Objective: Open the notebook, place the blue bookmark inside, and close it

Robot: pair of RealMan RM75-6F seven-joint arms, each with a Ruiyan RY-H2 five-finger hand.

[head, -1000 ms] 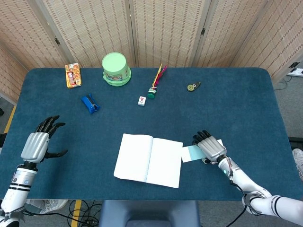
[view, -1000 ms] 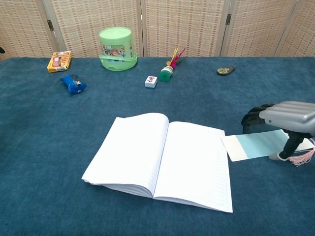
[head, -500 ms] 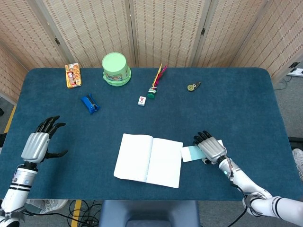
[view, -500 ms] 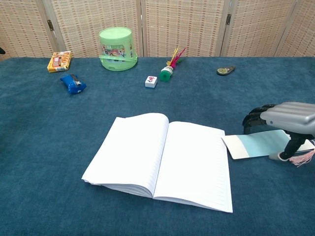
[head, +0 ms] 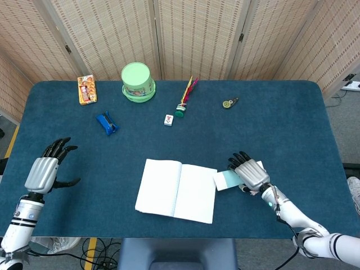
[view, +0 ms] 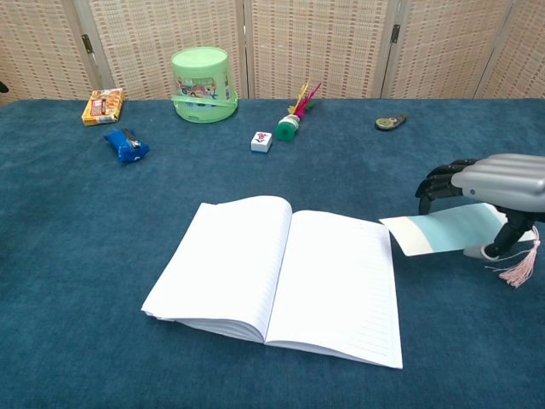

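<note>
The notebook point(head: 177, 190) point(view: 277, 277) lies open and flat near the table's front edge, showing blank lined pages. Just right of it, my right hand point(head: 250, 175) point(view: 498, 183) holds the pale blue bookmark point(head: 226, 179) point(view: 438, 232) by its right end, slightly above the table. The bookmark's free left end points at the notebook's right page edge. Its pink tassel point(view: 519, 266) dangles below the hand. My left hand point(head: 44, 171) hovers at the table's left edge with fingers spread and nothing in it; only the head view shows it.
Along the back stand a green tub point(head: 138, 82), an orange box point(head: 86, 90), a blue snack packet point(head: 106, 123), a feathered shuttlecock point(head: 184, 100), a small white tile point(head: 168, 120) and a small round tape measure point(head: 228, 103). A folding screen stands behind the table.
My right hand has raised the bookmark off the table and shifted it slightly left toward the notebook; the tassel now hangs free. The left hand and notebook have not moved.
</note>
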